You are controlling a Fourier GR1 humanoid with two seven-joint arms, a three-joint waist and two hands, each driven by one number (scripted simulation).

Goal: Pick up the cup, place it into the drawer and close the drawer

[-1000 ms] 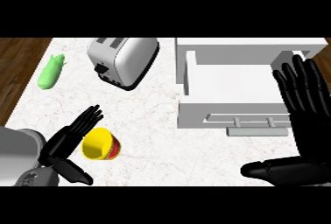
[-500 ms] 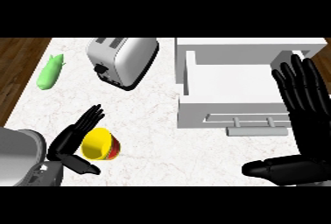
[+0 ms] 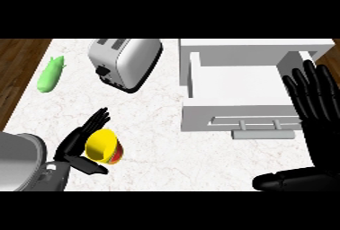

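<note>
From my end, the yellow cup with the red side is sitting on the white marble bench, down and to the left of the toaster. My left hand is right at it: the fingers run up along the cup's left side and the thumb comes in under its lower edge, so it's cradled between them. I can't tell if the cup is off the bench.

The white drawer is pulled open just right of the toaster, with its grey handle along the front edge. My right hand is over the drawer's right side, fingers straight and spread wide, holding nothing.

A green veggie, a cucumber maybe, lies left of the toaster, well apart from the cup.
</note>
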